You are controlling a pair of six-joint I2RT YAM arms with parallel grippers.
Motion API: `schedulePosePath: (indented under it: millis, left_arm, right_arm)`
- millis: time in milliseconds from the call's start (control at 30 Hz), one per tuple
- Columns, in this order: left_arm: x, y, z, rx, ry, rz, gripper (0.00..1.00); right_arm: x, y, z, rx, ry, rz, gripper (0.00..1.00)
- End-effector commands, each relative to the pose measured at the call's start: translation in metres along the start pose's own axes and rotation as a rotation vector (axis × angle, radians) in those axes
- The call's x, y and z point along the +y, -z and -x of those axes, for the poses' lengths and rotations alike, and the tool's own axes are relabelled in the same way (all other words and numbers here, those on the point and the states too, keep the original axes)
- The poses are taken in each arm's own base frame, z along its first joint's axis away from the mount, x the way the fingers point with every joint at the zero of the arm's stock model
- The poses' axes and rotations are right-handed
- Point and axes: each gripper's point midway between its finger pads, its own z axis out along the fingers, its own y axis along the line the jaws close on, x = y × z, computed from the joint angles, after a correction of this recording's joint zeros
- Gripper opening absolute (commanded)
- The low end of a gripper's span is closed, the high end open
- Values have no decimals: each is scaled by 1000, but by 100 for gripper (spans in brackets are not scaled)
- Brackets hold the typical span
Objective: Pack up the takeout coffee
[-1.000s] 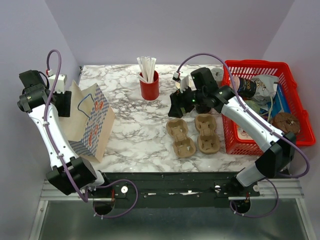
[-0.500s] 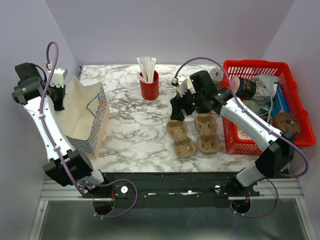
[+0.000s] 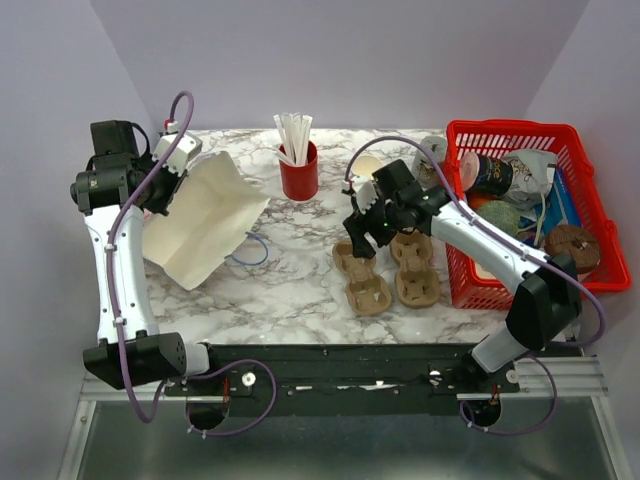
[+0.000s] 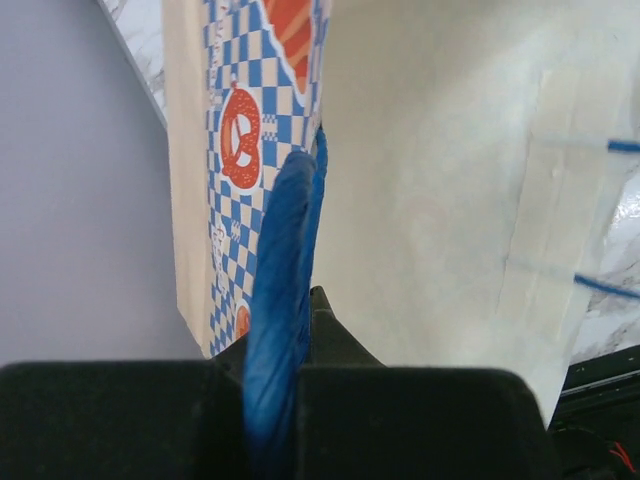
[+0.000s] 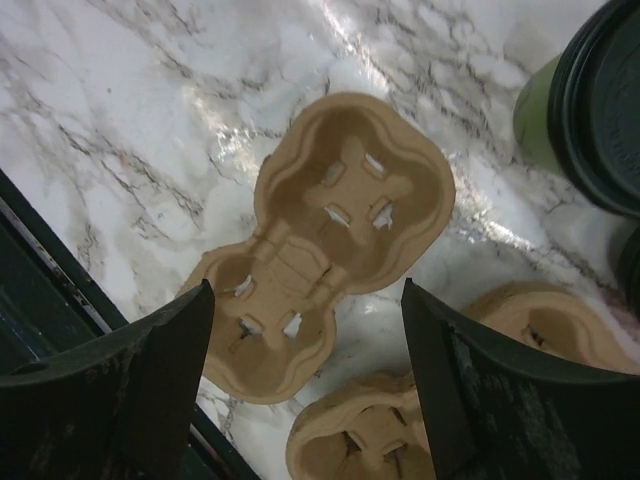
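My left gripper is shut on the blue rope handle of a paper bag. It holds the bag lifted and tilted over the table's left side. The bag shows a plain cream face and a blue-checked pretzel print. My right gripper is open above a brown pulp cup tray with nothing between its fingers. The takeout coffee shows only in the right wrist view. There its black lid and green body sit at the right edge. In the top view the right arm hides it.
A second pulp tray lies right of the first. A red cup of white straws stands at the back centre. A red basket with several items fills the right side. The bag's other handle trails on the marble.
My left gripper closed on the bag's handle and swung the bag up and to the right, tipping it. My right gripper came forward and down over the left tray, still open.
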Motion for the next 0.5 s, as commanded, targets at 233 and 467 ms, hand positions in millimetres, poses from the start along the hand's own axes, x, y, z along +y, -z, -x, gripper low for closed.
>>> schedulePosePath:
  millis: [233,467]
  left_arm:
    - [-12,1,11,-97,9,86,0]
    - [-21,1,5,-102,43,71,0]
  right_arm:
    - [5,-37,-77,249,-245,-19,79]
    - [9,-45,-69,245,-252,-14,72]
